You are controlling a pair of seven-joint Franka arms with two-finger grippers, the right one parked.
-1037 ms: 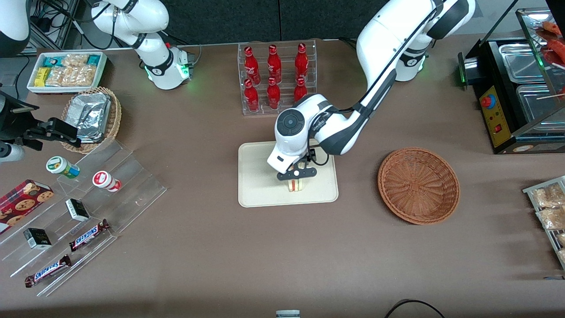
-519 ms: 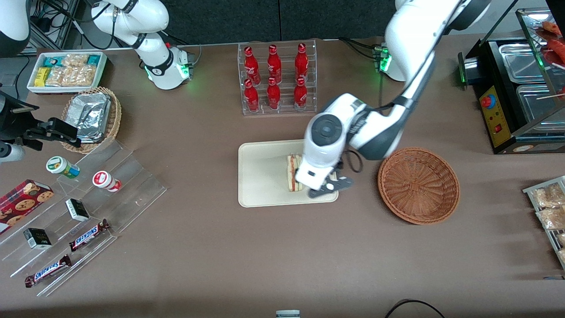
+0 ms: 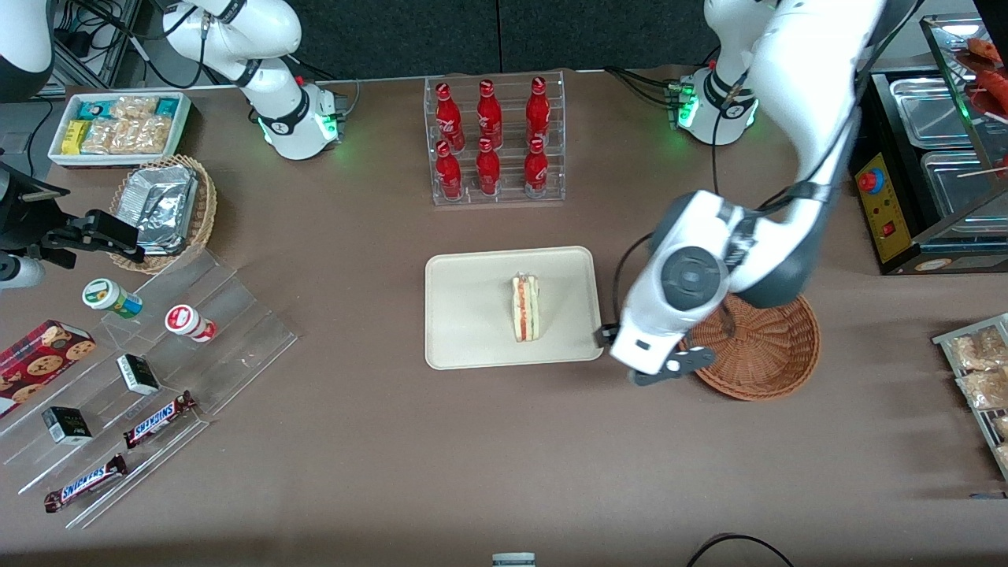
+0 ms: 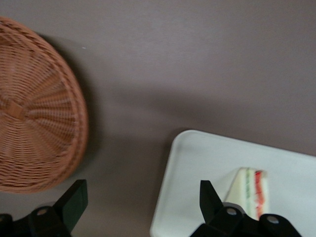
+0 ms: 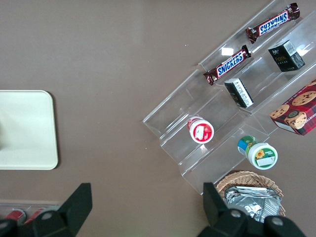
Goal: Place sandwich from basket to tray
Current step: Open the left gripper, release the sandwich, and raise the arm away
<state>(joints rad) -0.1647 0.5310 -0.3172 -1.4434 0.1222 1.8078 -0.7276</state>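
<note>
Your gripper [image 3: 672, 368] is hanging wide open with nothing in it, over the table between the tray [image 3: 465, 331] and the basket [image 3: 768, 354]. The sandwich [image 3: 525, 308] is sitting, probably on its edge, near the tray's middle.

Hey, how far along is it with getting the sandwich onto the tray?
Looks done: the sandwich stands on the tray, and the basket is empty. In hand: nothing; the gripper hangs open between tray and basket. Left: apparently nothing but parking the arm.
</note>
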